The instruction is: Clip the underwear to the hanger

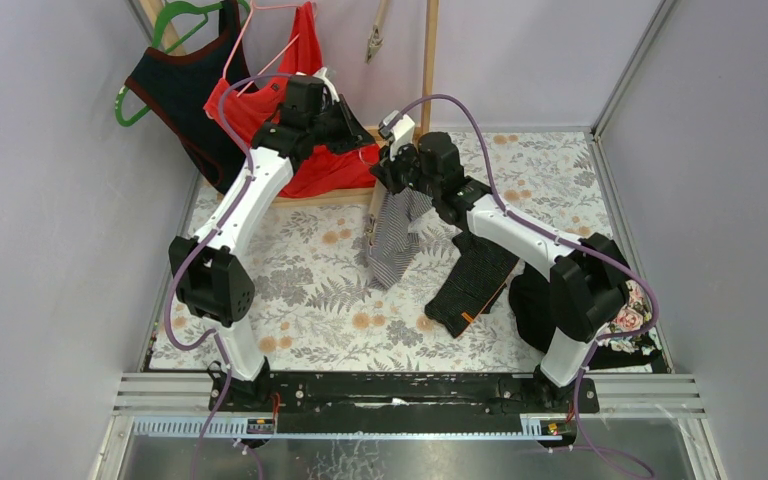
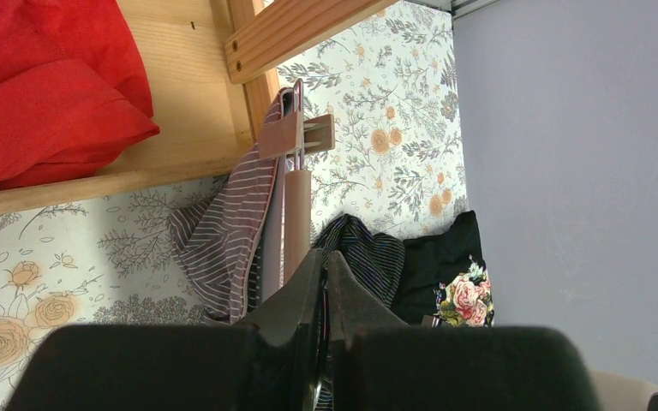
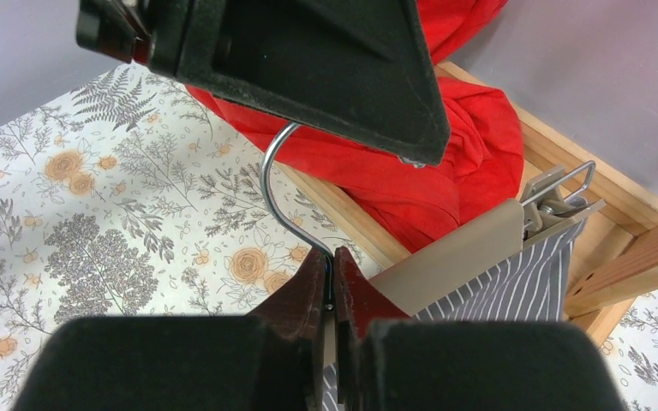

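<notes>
We are clenching the right gripper (image 3: 332, 267) on the hanger's wire hook (image 3: 276, 184). The striped underwear (image 3: 514, 287) is hanging beneath the hanger clip (image 3: 557, 201), just right of those jaws. The left gripper (image 2: 324, 257) is sitting fully clenched.

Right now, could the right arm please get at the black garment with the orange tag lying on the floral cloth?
Probably, though not freely: the black garment with the orange tag lies in the open just beside that arm, but the right hand is shut on the beige hanger's wire hook.
</notes>
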